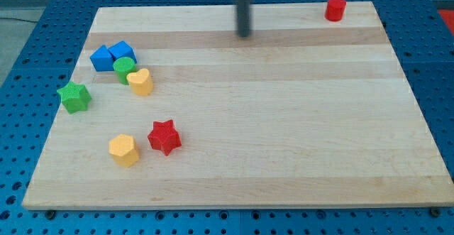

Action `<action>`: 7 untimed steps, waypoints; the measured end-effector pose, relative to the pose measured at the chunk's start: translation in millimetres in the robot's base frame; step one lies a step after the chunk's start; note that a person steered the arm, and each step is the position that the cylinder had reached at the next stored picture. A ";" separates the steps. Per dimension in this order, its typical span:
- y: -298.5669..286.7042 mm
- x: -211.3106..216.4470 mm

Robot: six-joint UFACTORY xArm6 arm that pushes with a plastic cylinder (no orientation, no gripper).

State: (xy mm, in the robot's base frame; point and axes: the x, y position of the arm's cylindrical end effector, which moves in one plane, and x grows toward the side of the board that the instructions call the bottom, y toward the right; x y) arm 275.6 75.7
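My tip (245, 34) stands near the top middle of the wooden board (284, 121), touching no block. The red cylinder (335, 8) sits well to its right, in the board's top right corner. Far to its lower left is a cluster: two blue blocks (112, 55), a green cylinder (124, 69) and a yellow heart (140, 82), packed close together. A green star (74, 96) lies alone at the left edge. Lower down, a yellow hexagon (124, 150) and a red star (164, 136) sit side by side.
The board rests on a blue perforated table (28, 64) that shows on all sides of it. The rod's upper part runs out of the view's top.
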 end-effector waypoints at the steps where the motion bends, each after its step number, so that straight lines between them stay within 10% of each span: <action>1: 122.2 -16.3; 6: 124.0 -84.0; 7: 23.2 -70.9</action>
